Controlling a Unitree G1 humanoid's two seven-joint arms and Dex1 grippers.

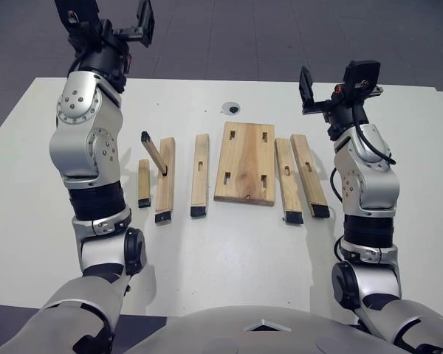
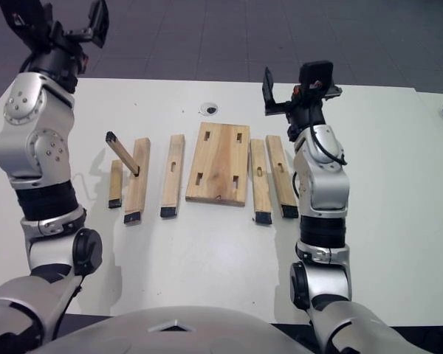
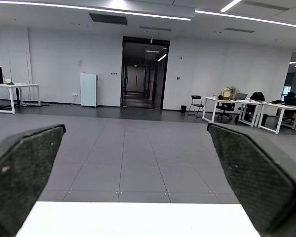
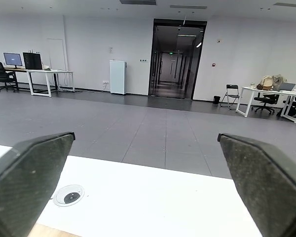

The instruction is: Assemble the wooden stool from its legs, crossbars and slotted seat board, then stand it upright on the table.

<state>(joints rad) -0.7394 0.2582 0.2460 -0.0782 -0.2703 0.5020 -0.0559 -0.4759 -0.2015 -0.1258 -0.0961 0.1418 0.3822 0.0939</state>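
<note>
stool parts, all but one crossbar standing up from a leg, lie flat below both claws. right claw [image 4: 145, 143], jaws wide apart and empty, hangs just beyond the two right legs [image 1: 289, 181], which run lengthwise toward the robot beside the seat board [image 1: 244, 162] on the bench [image 1: 229, 258]. left claw [image 3: 136, 143], likewise spread, hovers higher.

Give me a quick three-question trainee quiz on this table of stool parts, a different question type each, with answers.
1. True or false: the seat board lies flat on the table, with two long legs on each side.
2. How many slots show in the seat board? A) two B) four C) six
3. Fill in: the jaws of the left gripper and right gripper stand ____, holding nothing.
Key: 1 true; 2 B; 3 open.
</note>
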